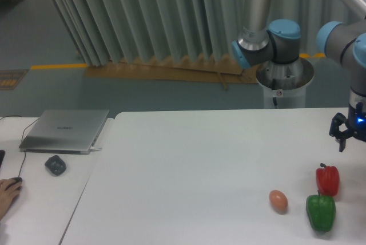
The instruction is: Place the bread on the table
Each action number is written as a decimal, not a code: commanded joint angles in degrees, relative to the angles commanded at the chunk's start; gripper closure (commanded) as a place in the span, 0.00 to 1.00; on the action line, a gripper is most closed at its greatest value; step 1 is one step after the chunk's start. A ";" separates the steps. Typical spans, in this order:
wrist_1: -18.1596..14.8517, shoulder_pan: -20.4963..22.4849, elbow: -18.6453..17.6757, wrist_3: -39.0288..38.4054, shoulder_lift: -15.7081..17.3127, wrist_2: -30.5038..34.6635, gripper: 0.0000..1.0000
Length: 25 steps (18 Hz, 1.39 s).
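White, smooth tabletop [189, 165] carries an orange-brown egg [278, 201], a red bell pepper [327, 180] and a green bell pepper [320, 212]. At the right edge hangs the black two-finger gripper [345, 139], cut off by the frame; whether its fingers are apart I cannot tell.

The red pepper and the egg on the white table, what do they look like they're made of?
The red pepper looks like glossy moulded plastic: saturated colour, smooth lobes with some sheen, probably a toy. The egg looks smooth and matte orange-brown; real, plastic or wood can't be told. The table looks like smooth white laminate.
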 joint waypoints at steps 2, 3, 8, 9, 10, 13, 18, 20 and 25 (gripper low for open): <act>0.28 0.57 -0.02 0.29 0.17 -0.08 0.00; 0.28 0.75 0.07 0.38 0.17 -0.17 0.00; 0.28 0.84 0.16 0.38 0.17 -0.26 0.00; 0.28 0.84 0.16 0.38 0.17 -0.35 0.00; 0.28 0.84 0.16 0.38 0.26 -0.43 0.00; 0.28 0.93 0.16 0.73 0.26 -0.44 0.00; 0.28 0.84 0.16 1.35 0.26 -0.35 0.00; 0.28 0.93 0.16 1.35 0.26 -0.43 0.00; 0.20 1.28 0.16 1.43 0.26 -0.52 0.00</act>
